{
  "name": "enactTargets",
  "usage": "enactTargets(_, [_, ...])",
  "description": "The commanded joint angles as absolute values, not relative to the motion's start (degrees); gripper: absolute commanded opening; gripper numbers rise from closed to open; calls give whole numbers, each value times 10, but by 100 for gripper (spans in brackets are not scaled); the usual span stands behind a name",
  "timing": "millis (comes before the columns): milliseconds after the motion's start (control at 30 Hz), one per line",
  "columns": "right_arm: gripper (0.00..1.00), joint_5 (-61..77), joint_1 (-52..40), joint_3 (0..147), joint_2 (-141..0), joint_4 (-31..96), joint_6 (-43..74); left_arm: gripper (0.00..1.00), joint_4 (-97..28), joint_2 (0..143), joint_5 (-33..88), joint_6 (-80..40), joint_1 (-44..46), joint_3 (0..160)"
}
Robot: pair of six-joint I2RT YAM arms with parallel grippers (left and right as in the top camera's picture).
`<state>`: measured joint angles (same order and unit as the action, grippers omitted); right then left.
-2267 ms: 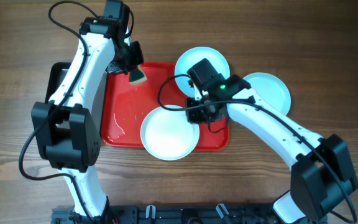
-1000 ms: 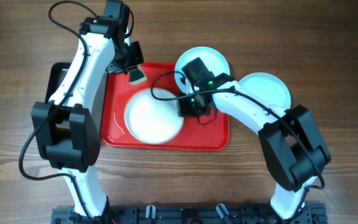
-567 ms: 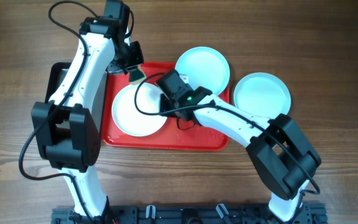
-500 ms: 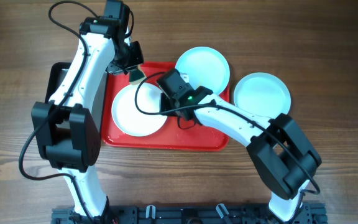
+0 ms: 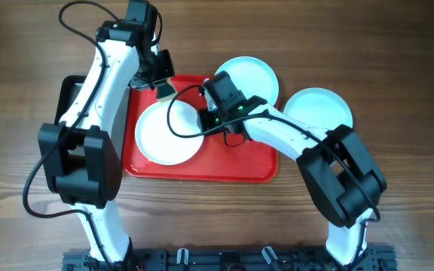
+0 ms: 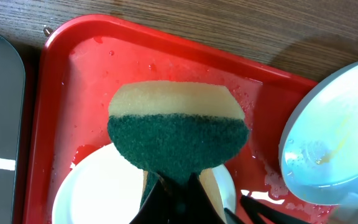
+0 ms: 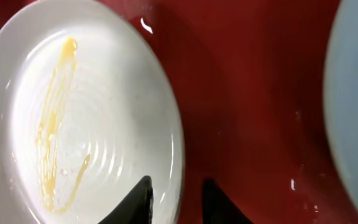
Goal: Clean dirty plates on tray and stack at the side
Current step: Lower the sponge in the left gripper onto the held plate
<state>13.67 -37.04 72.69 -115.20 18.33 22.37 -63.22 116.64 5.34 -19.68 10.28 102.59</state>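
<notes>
One plate (image 5: 164, 139) lies on the left half of the red tray (image 5: 239, 162); a yellow streak runs across this plate (image 7: 79, 118). My right gripper (image 5: 205, 120) is open, and its fingers straddle that plate's right rim with gaps either side (image 7: 178, 202). A second plate (image 5: 251, 75) rests over the tray's far right corner, wet and faintly smeared (image 6: 334, 143). The third plate (image 5: 319, 113) sits on the table to the right. My left gripper (image 5: 164, 89) hovers over the tray's far left part, shut on a green-and-yellow sponge (image 6: 178, 134).
A narrow black tray (image 5: 70, 94) lies left of the red tray, mostly under my left arm. Water drops and film cover the red tray's floor (image 6: 79, 74). Bare wooden table (image 5: 368, 45) surrounds everything.
The right gripper slid the streaked plate leftwards across the tray, then opened; its wrist has since shifted slightly forward and right. The left arm with the sponge has not moved.
</notes>
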Motion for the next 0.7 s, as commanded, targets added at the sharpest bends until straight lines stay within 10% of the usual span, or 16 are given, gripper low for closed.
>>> enactTargets(0, [27, 162, -371, 737, -1169, 181, 215, 4, -627, 1174, 44, -204, 103, 1031])
enactTargets(667, [4, 145, -366, 737, -1194, 176, 404, 4, -669, 1175, 44, -204, 103, 1013])
